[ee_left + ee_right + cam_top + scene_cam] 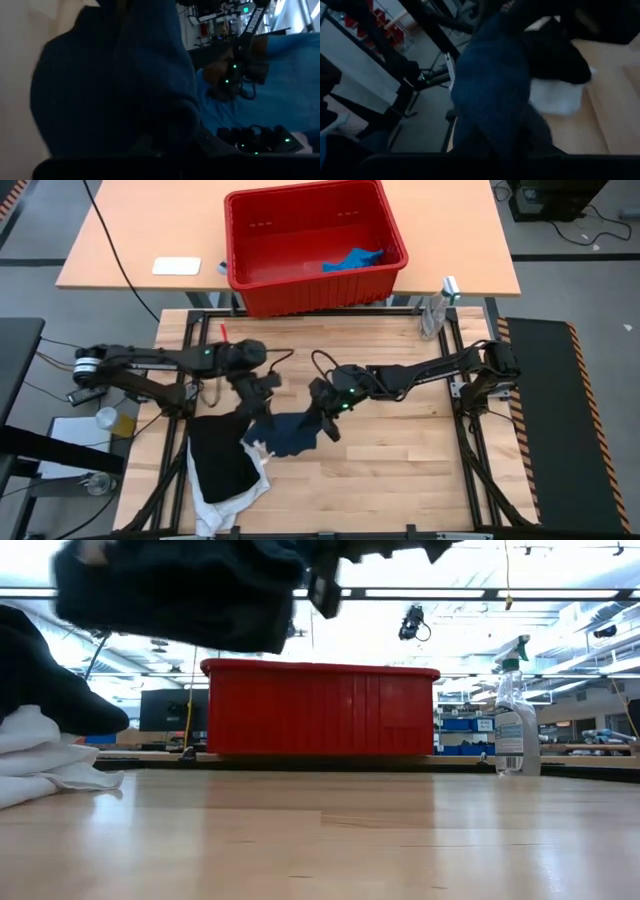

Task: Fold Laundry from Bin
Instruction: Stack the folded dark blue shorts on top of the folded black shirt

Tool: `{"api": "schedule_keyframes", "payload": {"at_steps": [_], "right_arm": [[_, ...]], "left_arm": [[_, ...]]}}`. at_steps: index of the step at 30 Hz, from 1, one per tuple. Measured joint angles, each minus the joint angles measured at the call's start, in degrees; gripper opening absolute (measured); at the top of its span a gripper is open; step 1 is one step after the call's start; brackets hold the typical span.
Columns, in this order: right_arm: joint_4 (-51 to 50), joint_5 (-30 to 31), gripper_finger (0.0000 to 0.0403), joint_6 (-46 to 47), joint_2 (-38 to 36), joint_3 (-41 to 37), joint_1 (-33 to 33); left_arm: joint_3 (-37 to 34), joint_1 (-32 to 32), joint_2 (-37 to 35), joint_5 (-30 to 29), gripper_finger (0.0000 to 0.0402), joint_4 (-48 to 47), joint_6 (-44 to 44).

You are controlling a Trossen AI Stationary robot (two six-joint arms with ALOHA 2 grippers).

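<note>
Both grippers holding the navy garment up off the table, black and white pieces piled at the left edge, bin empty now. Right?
Not quite: the bin is not empty. The high view shows a small bright blue garment lying in it. The rest holds: the left gripper and right gripper hold the navy garment up, with the black garment and white garment piled at the left edge.

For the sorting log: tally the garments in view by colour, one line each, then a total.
White garment: 1
Black garment: 1
Dark navy garment, held up between both pincers: 1
Bright blue garment, in the red bin: 1
Total: 4
</note>
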Motion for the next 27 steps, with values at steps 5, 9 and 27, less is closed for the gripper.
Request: {"api": "schedule_keyframes", "payload": {"at_steps": [5, 9, 27], "right_arm": [[-0.21, -1.95, 0.0029, 0.42, 4.87, 7.26, 2.27], [-1.81, -2.57, 0.003, 0.45, 9.22, 14.58, 4.35], [-6.06, -4.9, 0.003, 7.43, 35.97, 51.29, 5.93]], "left_arm": [[0.0, -5.89, -4.67, -6.18, 0.0031, -4.61, -4.14], [-0.07, -10.07, -8.18, -8.98, 0.0031, -10.48, -6.18], [0.0, -19.98, -23.53, -9.35, 0.0032, -33.85, -11.79]]}}
